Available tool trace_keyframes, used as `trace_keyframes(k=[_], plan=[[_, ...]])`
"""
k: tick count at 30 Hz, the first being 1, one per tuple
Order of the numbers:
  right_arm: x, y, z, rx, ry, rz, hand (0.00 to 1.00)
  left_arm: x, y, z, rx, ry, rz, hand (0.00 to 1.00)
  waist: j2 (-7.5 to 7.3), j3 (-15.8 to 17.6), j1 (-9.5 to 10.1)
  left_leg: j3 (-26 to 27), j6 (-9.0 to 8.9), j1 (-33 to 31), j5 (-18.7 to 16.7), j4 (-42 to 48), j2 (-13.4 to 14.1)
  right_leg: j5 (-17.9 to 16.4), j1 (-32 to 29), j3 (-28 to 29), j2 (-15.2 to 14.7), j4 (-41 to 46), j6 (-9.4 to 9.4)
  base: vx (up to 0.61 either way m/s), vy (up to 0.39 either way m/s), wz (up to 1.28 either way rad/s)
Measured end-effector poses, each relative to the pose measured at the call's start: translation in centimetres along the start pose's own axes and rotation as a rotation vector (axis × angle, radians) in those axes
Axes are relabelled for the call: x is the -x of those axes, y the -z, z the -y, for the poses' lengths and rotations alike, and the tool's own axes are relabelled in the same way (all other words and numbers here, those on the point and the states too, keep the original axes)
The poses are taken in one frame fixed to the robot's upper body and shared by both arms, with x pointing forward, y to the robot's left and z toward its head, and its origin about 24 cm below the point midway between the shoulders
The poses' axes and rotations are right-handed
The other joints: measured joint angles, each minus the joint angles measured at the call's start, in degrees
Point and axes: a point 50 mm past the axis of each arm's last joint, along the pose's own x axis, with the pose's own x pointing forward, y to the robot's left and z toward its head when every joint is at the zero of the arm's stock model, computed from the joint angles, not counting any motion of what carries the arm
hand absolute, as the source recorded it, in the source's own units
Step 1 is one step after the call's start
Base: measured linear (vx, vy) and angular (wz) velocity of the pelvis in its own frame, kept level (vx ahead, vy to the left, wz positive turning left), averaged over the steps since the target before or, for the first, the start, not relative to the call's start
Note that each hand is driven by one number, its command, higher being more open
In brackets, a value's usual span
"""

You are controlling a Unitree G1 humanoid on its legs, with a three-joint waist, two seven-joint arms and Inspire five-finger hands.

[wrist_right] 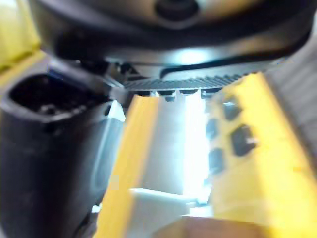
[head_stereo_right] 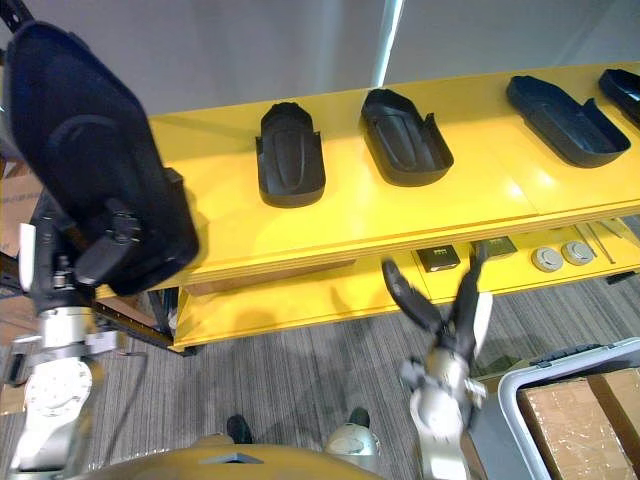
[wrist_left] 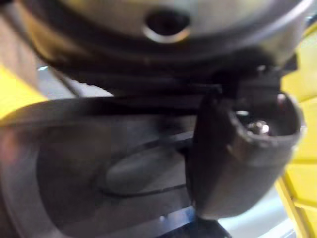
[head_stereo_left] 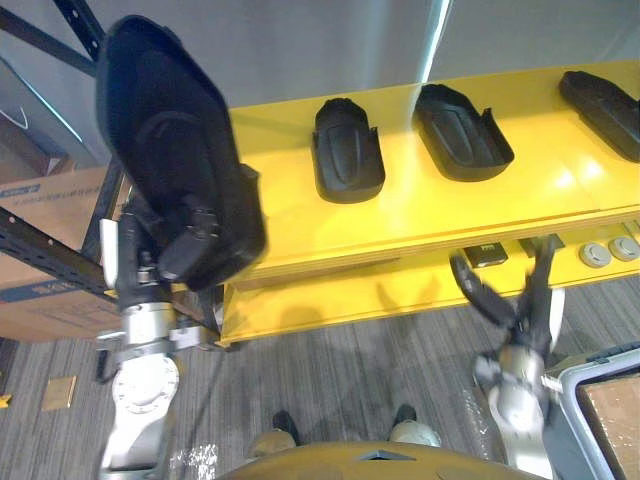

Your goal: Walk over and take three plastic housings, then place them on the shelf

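Gripping black housing (head_stereo_left: 165, 120), left robot hand (head_stereo_left: 193, 247) at its lower end

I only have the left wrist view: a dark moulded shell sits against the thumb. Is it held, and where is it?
Observer: Held. The left robot hand grips a black plastic housing, raised near the left end of the yellow shelf.
Operator: Anything on that shelf?
Observer: Four other housings lie in a row on its top.
Operator: The other arm?
Observer: The right robot hand is open and empty, below the shelf's front edge.
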Motion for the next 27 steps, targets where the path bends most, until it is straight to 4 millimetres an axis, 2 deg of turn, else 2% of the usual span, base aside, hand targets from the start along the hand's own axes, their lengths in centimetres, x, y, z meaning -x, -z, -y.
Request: trace_keyframes(k=[1, 3, 6, 8, 10, 12, 14, 15, 17, 19, 22, 24, 27], plan=[[1.2, 3.0, 1.2, 0.062, -0.005, -0.143, 1.0, -1.1, 0.2, -0.9, -0.043, -0.026, 0.005, 0.0, 0.84, -0.5, 0.03, 0.2, 0.03, 0.3, 0.1, -0.2, 0.0, 0.0, 0.0, 0.3, 0.0, 0.0, 0.0, -0.02, 0.002, -0.08], [3.6, 7.5, 2.8, 0.161, -0.029, -0.39, 1.0, -2.7, 0.7, -1.7, -0.088, -0.058, -0.009, 0.0, 1.91, -1.5, -0.02, 0.7, 0.0, 1.1, 0.7, -1.4, -0.3, -0.3, 0.2, 1.0, 0.1, 0.0, 0.3, -0.04, 0.006, -0.1], [7.1, 12.1, 4.3, 0.221, -0.023, -0.707, 1.0, -3.9, 1.9, -1.7, -0.071, -0.046, -0.077, 0.0, 2.43, -2.4, -0.47, 0.8, 0.02, 1.7, 0.8, -1.6, -0.2, -0.6, 0.7, 1.2, 0.2, 0.0, 0.4, -0.06, 0.003, -0.05], [8.8, 13.4, 5.0, 0.192, -0.016, -0.83, 1.0, -3.9, 2.7, -1.6, -0.018, -0.02, -0.134, 0.0, 2.81, -2.8, -0.53, 0.8, 0.13, 1.7, 0.8, -1.7, -0.2, -0.9, 0.7, 1.4, 0.2, 0.0, 0.65, -0.05, 0.0, 0.01], [9.8, 14.1, 5.2, 0.171, -0.036, -0.915, 1.0, -4.2, 4.1, -1.3, 0.088, 0.031, -0.225, 0.0, 2.89, -2.9, -0.52, 0.4, 0.07, 1.7, 1.3, -1.7, -0.2, -0.8, 0.7, 1.2, 0.2, 0.1, 0.53, -0.05, -0.001, 0.05], [10.0, 14.4, 4.9, 0.156, -0.068, -0.951, 1.0, -4.7, 5.5, -0.9, 0.149, 0.069, -0.313, 0.0, 2.62, -2.9, -0.53, 0.0, 0.22, 1.6, 1.7, -1.7, -0.2, -0.8, 0.8, 1.2, 0.3, 0.2, 0.53, -0.06, -0.003, 0.07], [9.3, 14.2, 4.3, 0.131, -0.094, -0.944, 1.0, -4.8, 6.8, -0.5, 0.2, 0.093, -0.398, 0.0, 1.87, -2.4, -0.73, -0.1, 0.23, 1.4, 1.7, -1.7, -0.2, -1.0, 0.6, 1.5, 0.4, 0.1, 0.75, -0.06, 0.002, 0.04], [8.9, 14.1, 4.0, 0.108, -0.098, -0.938, 1.0, -4.8, 7.4, -0.4, 0.214, 0.1, -0.438, 0.0, 2.05, -2.5, -0.79, -0.1, 0.12, 1.3, 1.5, -1.7, -0.2, -1.0, 0.5, 1.9, 0.5, 0.1, 0.77, -0.05, 0.009, -0.01], [7.6, 13.6, 3.2, 0.038, -0.107, -0.912, 1.0, -4.4, 9.1, -0.6, 0.234, 0.103, -0.535, 0.0, 1.41, -2.2, -1.1, -0.1, 0.19, 0.1, 1.6, -1.7, -0.1, -1.0, -0.5, 2.6, 0.9, -0.6, 0.77, -0.02, 0.004, 0.0], [7.1, 13.4, 2.8, 0.011, -0.111, -0.898, 1.0, -4.7, 10.0, -0.7, 0.318, 0.084, -0.582, 0.0, 1.18, -1.9, -0.83, -0.2, 0.27, -0.8, 1.7, -1.7, -0.1, -1.0, -1.2, 2.9, 1.1, -1.0, 0.77, 0.0, -0.004, 0.04], [6.7, 13.2, 2.5, 0.002, -0.129, -0.888, 1.0, -5.7, 10.5, -2.0, 0.333, 0.068, -0.6, 0.0, 0.85, -1.1, -0.26, -0.2, 0.2, -0.6, 1.8, -1.6, -0.1, -1.0, -1.2, 3.3, 1.2, -0.8, 0.76, 0.01, 0.0, 0.01], [6.0, 12.9, 2.1, -0.006, -0.139, -0.866, 1.0, -7.3, 10.3, -3.3, 0.317, 0.035, -0.582, 0.0, 1.21, 0.1, -0.11, -0.5, 0.14, -0.6, 2.1, -1.5, -0.1, -0.9, -1.2, 3.6, 1.2, -0.7, 0.77, 0.05, -0.001, 0.06], [4.6, 12.2, 1.2, -0.026, -0.164, -0.82, 1.0, -9.0, 9.4, -4.1, 0.299, 0.059, -0.546, 0.0, 1.94, 2.5, -0.8, -0.7, 0.22, -1.2, 2.2, -1.4, -0.2, -0.8, -1.9, 3.6, 1.2, -0.5, 0.68, 0.04, 0.0, 0.05]])
